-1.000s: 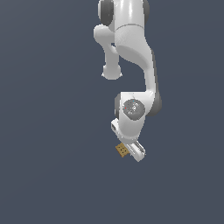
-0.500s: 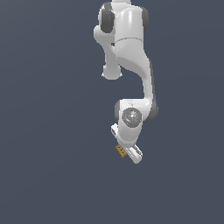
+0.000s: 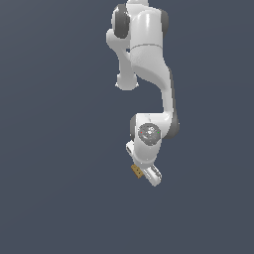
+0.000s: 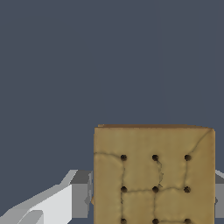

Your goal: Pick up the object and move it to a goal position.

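Observation:
The object point(image 3: 137, 171) is a tiny tan-brown square block, seen in the exterior view at the tip of the white arm. In the wrist view it point(image 4: 154, 170) fills the lower right, its face with a grid of dark dots turned to the camera. My gripper point(image 3: 143, 173) is shut on it. One grey finger point(image 4: 81, 192) presses its one side and the other finger point(image 4: 219, 192) shows at its opposite edge. The gripper point(image 4: 153, 199) is only partly hidden behind the block. The goal position has no visible mark.
A plain dark blue-grey surface point(image 3: 59, 188) lies all around with no other objects. The white arm point(image 3: 149, 64) reaches down from the top of the exterior view.
The arm's wrist has dropped a little in the exterior view and the upper links have shifted. The block has stayed between the fingers, almost in the same spot.

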Tool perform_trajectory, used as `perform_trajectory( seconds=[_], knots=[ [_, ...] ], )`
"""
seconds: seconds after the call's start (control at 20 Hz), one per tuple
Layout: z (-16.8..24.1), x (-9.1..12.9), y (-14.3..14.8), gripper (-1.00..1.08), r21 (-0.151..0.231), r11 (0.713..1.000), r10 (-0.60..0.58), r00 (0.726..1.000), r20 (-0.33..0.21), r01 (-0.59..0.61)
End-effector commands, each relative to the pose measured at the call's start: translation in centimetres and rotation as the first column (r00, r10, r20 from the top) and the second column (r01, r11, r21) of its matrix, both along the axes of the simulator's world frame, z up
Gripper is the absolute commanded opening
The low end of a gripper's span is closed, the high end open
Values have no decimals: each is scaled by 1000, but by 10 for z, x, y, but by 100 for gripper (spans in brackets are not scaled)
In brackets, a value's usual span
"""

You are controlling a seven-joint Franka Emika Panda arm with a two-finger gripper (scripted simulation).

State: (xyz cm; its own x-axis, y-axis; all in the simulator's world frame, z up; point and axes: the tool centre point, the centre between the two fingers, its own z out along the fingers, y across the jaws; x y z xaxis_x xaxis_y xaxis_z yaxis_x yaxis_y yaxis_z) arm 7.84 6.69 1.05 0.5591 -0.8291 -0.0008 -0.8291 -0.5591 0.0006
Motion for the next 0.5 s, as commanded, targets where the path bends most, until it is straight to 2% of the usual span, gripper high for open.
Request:
perform_trajectory(
  seconds=[0.0, 0.45],
  knots=[
    [0, 0, 0, -100, 0, 1000, 0, 1000, 1, 0],
    [6, -4, 4, -100, 0, 1000, 0, 1000, 0, 0]
  ],
)
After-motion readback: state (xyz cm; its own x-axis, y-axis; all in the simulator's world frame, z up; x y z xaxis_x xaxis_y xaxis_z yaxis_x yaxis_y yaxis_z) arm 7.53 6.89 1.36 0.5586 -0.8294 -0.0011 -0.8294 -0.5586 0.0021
